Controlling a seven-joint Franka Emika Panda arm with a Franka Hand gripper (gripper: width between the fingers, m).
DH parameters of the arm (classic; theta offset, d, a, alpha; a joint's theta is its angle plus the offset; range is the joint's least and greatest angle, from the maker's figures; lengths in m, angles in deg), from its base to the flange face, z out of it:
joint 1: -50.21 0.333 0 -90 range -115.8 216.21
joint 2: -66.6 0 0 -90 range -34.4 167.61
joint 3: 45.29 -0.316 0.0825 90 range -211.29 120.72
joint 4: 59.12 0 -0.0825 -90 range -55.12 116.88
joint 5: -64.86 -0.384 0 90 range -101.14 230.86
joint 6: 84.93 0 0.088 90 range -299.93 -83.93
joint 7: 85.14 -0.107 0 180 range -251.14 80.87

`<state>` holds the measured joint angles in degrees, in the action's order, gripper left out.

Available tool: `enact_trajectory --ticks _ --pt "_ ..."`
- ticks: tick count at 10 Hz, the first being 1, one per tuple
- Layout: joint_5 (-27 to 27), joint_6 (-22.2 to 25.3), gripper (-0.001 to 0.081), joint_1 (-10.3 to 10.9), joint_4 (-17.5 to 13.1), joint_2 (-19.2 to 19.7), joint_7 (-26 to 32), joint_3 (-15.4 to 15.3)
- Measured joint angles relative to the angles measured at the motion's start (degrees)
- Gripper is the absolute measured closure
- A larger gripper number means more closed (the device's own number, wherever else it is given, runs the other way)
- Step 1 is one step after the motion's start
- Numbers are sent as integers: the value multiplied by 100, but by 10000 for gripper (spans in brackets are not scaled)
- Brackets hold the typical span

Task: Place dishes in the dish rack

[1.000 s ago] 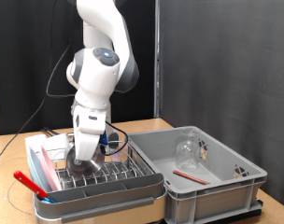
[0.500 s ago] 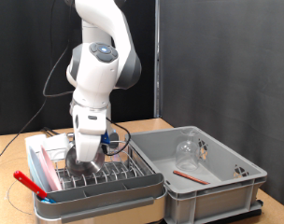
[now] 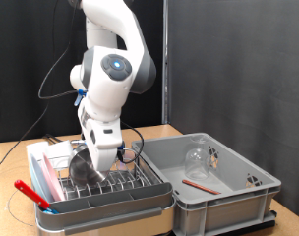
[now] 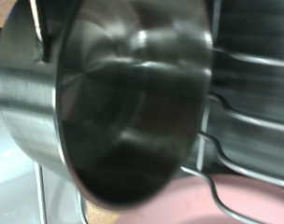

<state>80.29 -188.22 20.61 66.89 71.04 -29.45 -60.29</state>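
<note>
The shiny steel bowl (image 3: 81, 167) is tilted on its side over the chrome wire dish rack (image 3: 130, 183) at the exterior view's left. It fills the wrist view (image 4: 123, 103), with the rack's wires (image 4: 245, 103) beside it. My gripper (image 3: 91, 163) is down at the bowl, and a finger (image 4: 35, 30) crosses its rim, so it looks shut on the bowl. The pink plate (image 3: 46, 179) stands on edge in the rack to the bowl's left, and pink also shows in the wrist view (image 4: 179, 210). The clear glass (image 3: 197, 155) and a thin red utensil (image 3: 197, 183) lie in the grey tub.
The large grey plastic tub (image 3: 228, 193) sits against the rack on the exterior view's right. A red handle (image 3: 29, 191) and something blue (image 3: 51, 206) stick out at the rack's front left end. A black curtain hangs behind the wooden table.
The arm has swung its upper joints to the right and tilted the wrist. The bowl has tipped further onto its side in the rack. The tub's contents have not moved.
</note>
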Motion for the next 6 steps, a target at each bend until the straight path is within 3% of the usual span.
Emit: enact_trajectory --ticks 4,6 --pt "200 -264 2 10 570 7 -179 -77" --pt "220 -482 2 9 678 -35 -310 -77"
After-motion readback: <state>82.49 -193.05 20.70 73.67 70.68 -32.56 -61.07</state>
